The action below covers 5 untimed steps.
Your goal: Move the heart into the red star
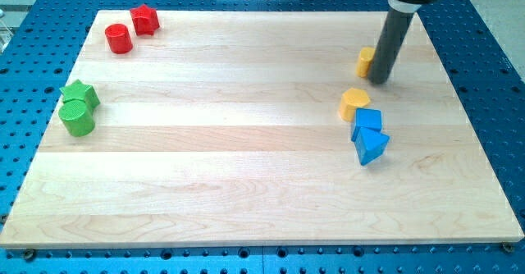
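The yellow hexagon [354, 103] lies at the view's right, just above the blue blocks. The red star [145, 19] sits at the view's top left, beside a red cylinder [119, 38]. My tip [378, 79] rests on the board up and to the right of the hexagon, a short gap away. It stands right against the yellow heart [365, 61], partly hidden behind the rod.
A blue cube [368, 121] and a blue triangle [373, 146] sit just below the yellow hexagon. A green star [80, 94] and a green cylinder [77, 117] sit at the view's left edge. The wooden board [246, 184] lies on a blue perforated table.
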Each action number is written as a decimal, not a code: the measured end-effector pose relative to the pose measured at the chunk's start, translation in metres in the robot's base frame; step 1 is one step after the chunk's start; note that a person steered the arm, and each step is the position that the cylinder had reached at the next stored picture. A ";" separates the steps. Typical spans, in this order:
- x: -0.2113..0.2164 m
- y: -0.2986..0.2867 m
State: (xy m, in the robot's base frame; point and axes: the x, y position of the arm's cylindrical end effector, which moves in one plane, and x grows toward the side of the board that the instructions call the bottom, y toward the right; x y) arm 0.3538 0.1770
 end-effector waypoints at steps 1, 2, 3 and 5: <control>-0.015 -0.023; -0.001 0.031; -0.021 0.046; -0.047 -0.130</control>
State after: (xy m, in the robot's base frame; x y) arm 0.3069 0.0470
